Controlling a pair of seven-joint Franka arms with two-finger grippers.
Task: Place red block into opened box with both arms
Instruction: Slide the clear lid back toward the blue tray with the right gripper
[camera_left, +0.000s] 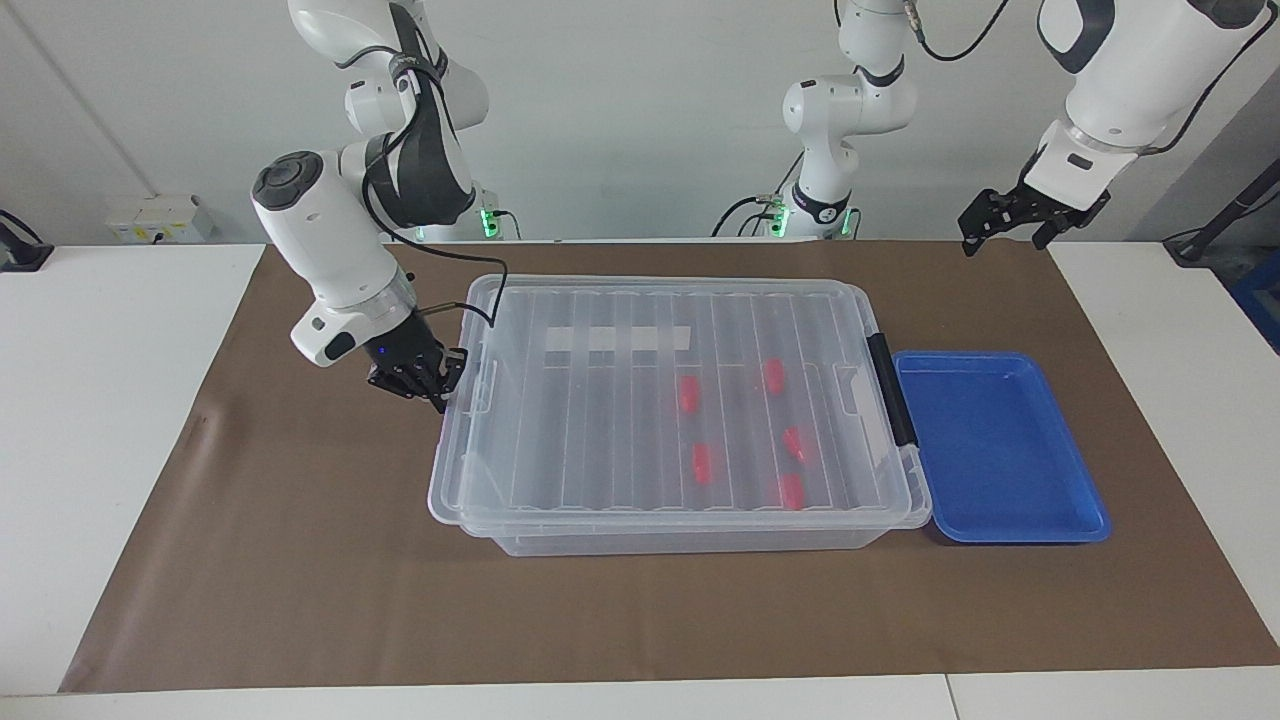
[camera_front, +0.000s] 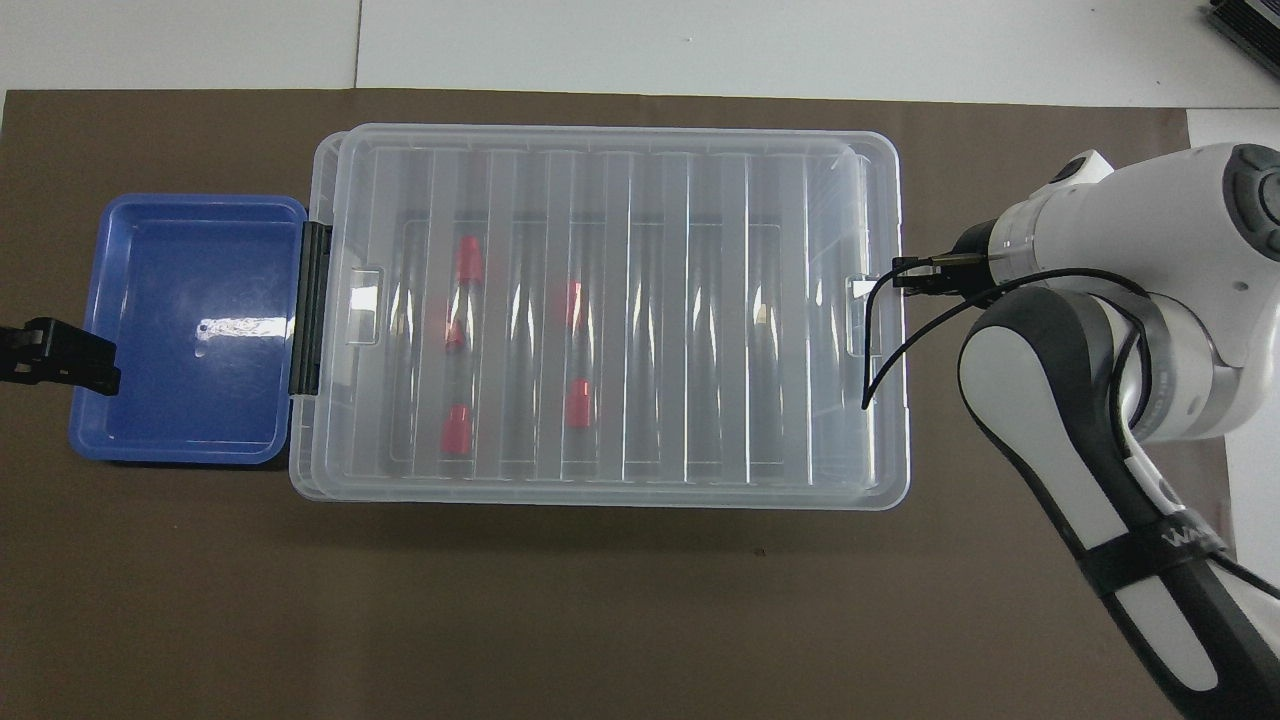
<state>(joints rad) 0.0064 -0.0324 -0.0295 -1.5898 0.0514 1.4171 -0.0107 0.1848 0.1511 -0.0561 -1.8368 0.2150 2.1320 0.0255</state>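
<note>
The clear box (camera_left: 680, 541) (camera_front: 600, 498) stands mid-mat with its ribbed lid (camera_left: 600, 420) (camera_front: 650, 330) lying flat on it. Several red blocks lie inside and show through the lid, toward the left arm's end. My right gripper (camera_left: 442, 388) (camera_front: 897, 272) is low at the box's end toward the right arm, shut on the lid's edge. My left gripper (camera_left: 1003, 240) (camera_front: 70, 360) hangs open and empty in the air over the blue tray's outer end, waiting.
An empty blue tray (camera_left: 1000, 450) (camera_front: 190, 330) lies against the box at the left arm's end, beside the black clip handle (camera_left: 890, 390) (camera_front: 312, 308). A brown mat (camera_left: 300, 560) covers the table. A black cable (camera_front: 885, 350) loops from the right wrist over the lid's end.
</note>
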